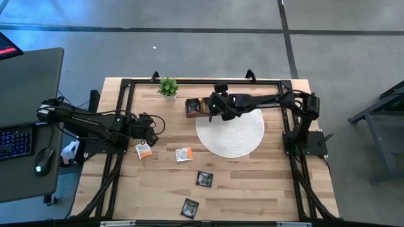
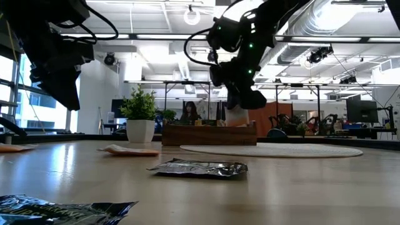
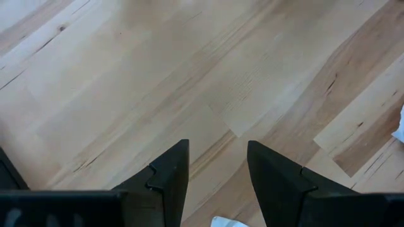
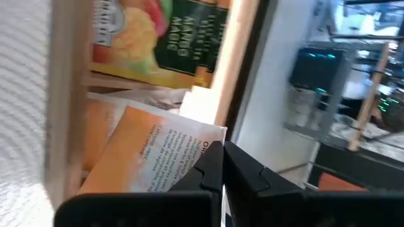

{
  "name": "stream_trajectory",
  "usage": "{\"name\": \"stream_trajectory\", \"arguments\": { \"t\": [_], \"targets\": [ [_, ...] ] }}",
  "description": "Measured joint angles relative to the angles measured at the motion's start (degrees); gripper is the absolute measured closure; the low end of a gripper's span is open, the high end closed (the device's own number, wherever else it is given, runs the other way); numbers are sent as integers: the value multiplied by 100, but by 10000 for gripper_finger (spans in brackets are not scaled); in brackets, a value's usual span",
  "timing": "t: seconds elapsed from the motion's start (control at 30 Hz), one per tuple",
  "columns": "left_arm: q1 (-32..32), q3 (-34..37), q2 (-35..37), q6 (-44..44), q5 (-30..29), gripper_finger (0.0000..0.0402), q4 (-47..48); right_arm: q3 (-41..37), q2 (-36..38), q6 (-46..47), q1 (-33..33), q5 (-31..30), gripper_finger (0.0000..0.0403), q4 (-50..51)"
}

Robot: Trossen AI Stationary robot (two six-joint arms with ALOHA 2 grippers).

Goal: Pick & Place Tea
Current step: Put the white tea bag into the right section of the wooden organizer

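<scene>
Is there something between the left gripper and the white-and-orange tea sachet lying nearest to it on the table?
Nothing visible. The left gripper, open, hangs above bare wood just beside the white-and-orange sachet. The second orange sachet lies farther off, out of the way.

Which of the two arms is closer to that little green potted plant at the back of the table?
The right. Its end effector sits over the long brown wooden tray, just beside the small green potted plant. The left end effector hovers farther off, near the white-and-orange sachet.
</scene>
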State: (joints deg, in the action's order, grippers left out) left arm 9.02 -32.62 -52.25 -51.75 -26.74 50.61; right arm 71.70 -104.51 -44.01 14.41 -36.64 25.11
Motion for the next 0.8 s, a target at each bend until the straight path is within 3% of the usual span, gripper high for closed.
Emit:
{"name": "stream_trajectory", "arguments": {
  "t": [0.33,0.67,0.8],
  "targets": [
    [0,0,-2,0,2,244,-4,0,0,2,33,133,380,-12],
    [0,0,0,0,5,244,-16,0,0,67,-1,-29,310,-155],
    [0,-2,-2,0,145,244,-120,0,0,563,-204,-42,290,-431]
  ]
}}
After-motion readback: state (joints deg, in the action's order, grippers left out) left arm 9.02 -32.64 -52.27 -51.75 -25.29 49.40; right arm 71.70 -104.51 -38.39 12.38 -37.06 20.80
